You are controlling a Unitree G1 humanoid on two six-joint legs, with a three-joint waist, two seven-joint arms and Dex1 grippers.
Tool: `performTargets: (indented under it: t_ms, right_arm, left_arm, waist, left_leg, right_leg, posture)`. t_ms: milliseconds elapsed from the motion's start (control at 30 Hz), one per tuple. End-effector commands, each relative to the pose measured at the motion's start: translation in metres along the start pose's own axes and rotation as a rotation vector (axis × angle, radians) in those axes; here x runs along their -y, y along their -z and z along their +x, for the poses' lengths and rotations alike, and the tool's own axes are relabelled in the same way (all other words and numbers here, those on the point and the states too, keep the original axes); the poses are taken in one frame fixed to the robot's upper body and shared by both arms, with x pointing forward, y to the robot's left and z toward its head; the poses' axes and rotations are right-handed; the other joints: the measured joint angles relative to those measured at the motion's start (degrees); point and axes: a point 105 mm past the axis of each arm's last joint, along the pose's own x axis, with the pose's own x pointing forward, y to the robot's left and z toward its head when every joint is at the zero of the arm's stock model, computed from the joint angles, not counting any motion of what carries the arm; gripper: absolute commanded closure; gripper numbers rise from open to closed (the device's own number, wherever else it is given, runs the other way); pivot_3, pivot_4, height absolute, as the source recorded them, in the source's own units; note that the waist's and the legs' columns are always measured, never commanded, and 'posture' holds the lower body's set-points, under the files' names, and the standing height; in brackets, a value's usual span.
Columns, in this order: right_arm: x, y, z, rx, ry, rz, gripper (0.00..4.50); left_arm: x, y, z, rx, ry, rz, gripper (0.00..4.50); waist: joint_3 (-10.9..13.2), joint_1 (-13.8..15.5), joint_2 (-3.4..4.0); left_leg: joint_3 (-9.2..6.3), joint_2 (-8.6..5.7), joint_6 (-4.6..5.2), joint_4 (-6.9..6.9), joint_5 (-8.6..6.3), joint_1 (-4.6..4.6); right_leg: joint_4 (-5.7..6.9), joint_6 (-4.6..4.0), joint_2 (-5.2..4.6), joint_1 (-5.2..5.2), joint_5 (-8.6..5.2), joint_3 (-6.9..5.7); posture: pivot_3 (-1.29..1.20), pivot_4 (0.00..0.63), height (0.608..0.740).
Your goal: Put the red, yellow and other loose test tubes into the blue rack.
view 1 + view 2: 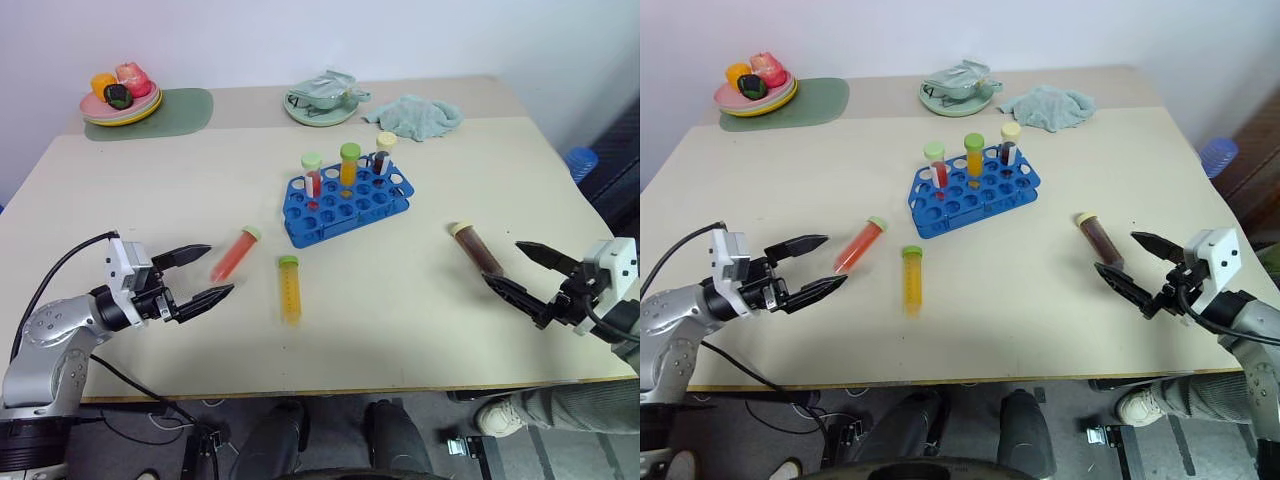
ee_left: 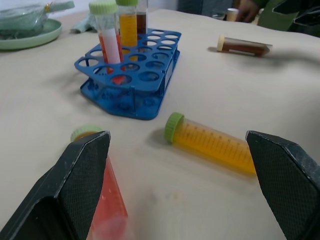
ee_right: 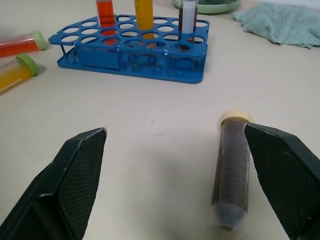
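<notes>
Currently hovering with fingers spread: left gripper (image 1: 198,274) just left of red tube (image 1: 235,254) lying diagonally on worktop (image 1: 420,320), right gripper (image 1: 522,270) beside brown tube (image 1: 476,249); yellow tube (image 1: 290,289) lying near blue rack (image 1: 345,205).

Beige table (image 1: 420,330) against white wall (image 1: 420,40)

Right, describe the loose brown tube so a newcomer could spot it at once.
Start at the blue rack in the middle of the table and look toward the robot's right side. There the brown tube lies flat by itself, just ahead of the open right gripper. It alone among the loose tubes has dark liquid and a tan cap; the red tube and yellow tube have green caps.
</notes>
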Motion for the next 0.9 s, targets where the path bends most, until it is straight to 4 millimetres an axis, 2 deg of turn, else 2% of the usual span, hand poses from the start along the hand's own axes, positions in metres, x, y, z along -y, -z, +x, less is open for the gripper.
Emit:
performTargets:
  t_ms: [33, 333, 533, 667, 767, 900]
  right_arm:
    - [0.002, -0.013, -0.005, 0.026, 0.007, -0.043, 0.00]
    - [0.003, -0.016, 0.000, 0.044, 0.007, -0.056, 0.00]
    - [0.005, -0.016, 0.009, 0.022, 0.016, -0.047, 0.00]
    - [0.017, -0.017, 0.021, -0.082, 0.108, -0.057, 0.00]
    - [0.033, -0.019, 0.036, -0.220, 0.203, -0.098, 0.00]
    - [0.044, -0.024, 0.062, -0.392, 0.194, 0.025, 0.00]
  left_arm:
    - [-0.003, -0.015, -0.008, 0.013, -0.004, 0.079, 0.05]
    - [0.000, -0.022, -0.001, 0.028, 0.020, 0.044, 0.05]
    - [0.015, -0.019, 0.005, 0.010, 0.135, 0.041, 0.05]
    - [0.020, -0.026, 0.018, 0.029, 0.191, 0.050, 0.05]
    - [0.027, -0.030, 0.031, 0.025, 0.247, 0.068, 0.05]
    - [0.035, -0.041, 0.043, 0.043, 0.322, 0.067, 0.05]
  waist:
    - [0.0, 0.0, 0.00]
    - [0.0, 0.0, 0.01]
    - [0.0, -0.1, 0.01]
    - [0.0, 0.0, 0.01]
    - [0.0, -0.1, 0.06]
    - [0.1, -0.5, 0.12]
  left_leg:
    - [0.00, 0.00, 0.00, 0.00, 0.00, 0.00]
    - [0.01, 0.01, 0.00, 0.00, 0.00, 0.00]
    - [0.03, 0.02, 0.00, 0.00, 0.00, 0.00]
    - [0.03, 0.02, 0.00, 0.00, 0.00, 0.00]
    - [0.05, 0.02, 0.00, 0.02, 0.00, 0.00]
    - [0.14, 0.08, -0.01, 0.01, 0.00, -0.07]
  right_leg:
    - [0.00, 0.00, 0.00, 0.00, 0.00, 0.00]
    - [0.00, 0.00, 0.01, 0.00, 0.00, 0.01]
    - [-0.01, 0.00, 0.01, 0.00, 0.01, 0.01]
    - [-0.01, -0.04, 0.01, -0.01, 0.02, 0.02]
    - [0.00, -0.05, 0.01, -0.02, 0.02, 0.04]
    - [0.01, -0.07, 0.03, -0.15, 0.05, 0.08]
  posture:
    - [0.00, 0.150, 0.740]
    - [0.00, 0.150, 0.740]
    - [0.00, 0.150, 0.740]
    - [0.00, 0.150, 0.740]
    - [0.00, 0.150, 0.740]
    - [0.00, 0.150, 0.740]
